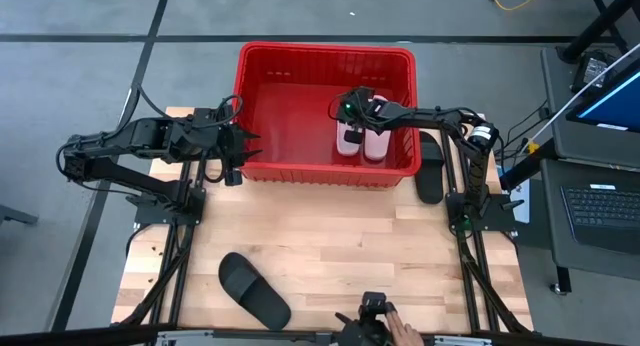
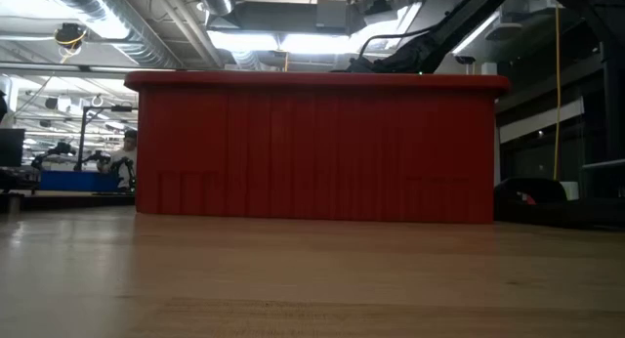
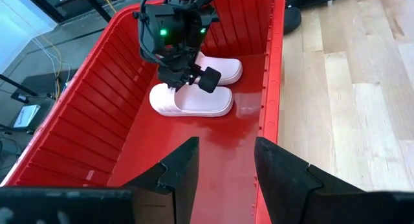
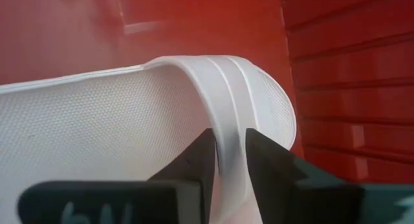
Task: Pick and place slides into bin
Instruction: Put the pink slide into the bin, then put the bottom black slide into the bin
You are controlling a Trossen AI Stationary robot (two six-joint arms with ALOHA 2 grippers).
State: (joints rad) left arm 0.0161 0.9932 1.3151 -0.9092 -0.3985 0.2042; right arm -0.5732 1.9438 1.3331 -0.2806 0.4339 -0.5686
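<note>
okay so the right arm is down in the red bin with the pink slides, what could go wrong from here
The right gripper is opening around the strap of a pink slide inside the bin. If it lifts before opening fully, it might drag the slide back out. The second pink slide lies right beside it and could get bumped. The left gripper hangs open just over the bin's left end, so both arms could crowd each other there.
</note>
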